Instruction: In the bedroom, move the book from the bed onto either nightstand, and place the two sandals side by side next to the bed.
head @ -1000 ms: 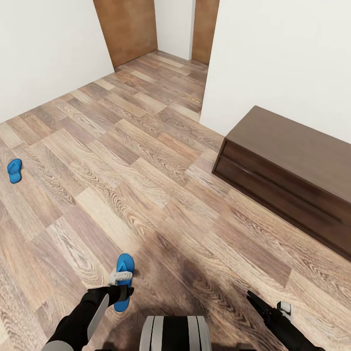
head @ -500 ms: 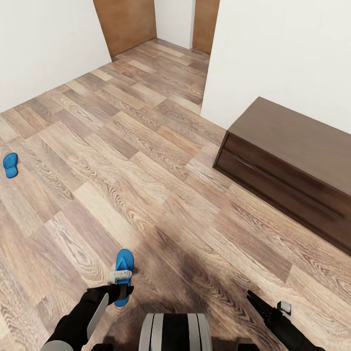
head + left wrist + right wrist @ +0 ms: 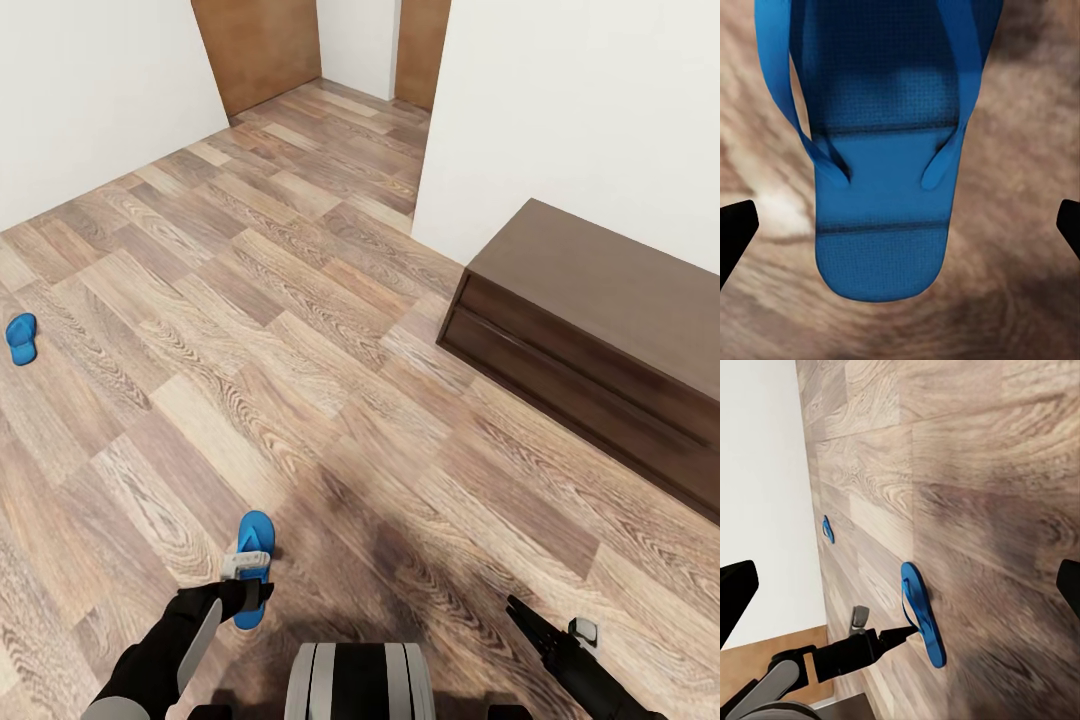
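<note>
Left claw (image 3: 247, 588) spread wide above 1 blue sandal (image 3: 254, 564) on the plank floor (image 3: 330, 380); 2nd sandal (image 3: 20, 337) well apart. Right claw (image 3: 520, 612) wide, empty.

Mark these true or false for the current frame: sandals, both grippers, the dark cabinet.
1. The left gripper is poised over the near sandal with its fingers spread wide. True: in the left wrist view the fingertips sit at both edges, the sandal between them, untouched.
2. Both sandals lie side by side. False: the far sandal lies well away across the wood floor.
3. The right gripper holds a book. False: it is open and empty.
4. The dark cabinet stands against the white wall on the robot's right. True.
5. A lamp stands on the cabinet. False: its top is bare.
</note>
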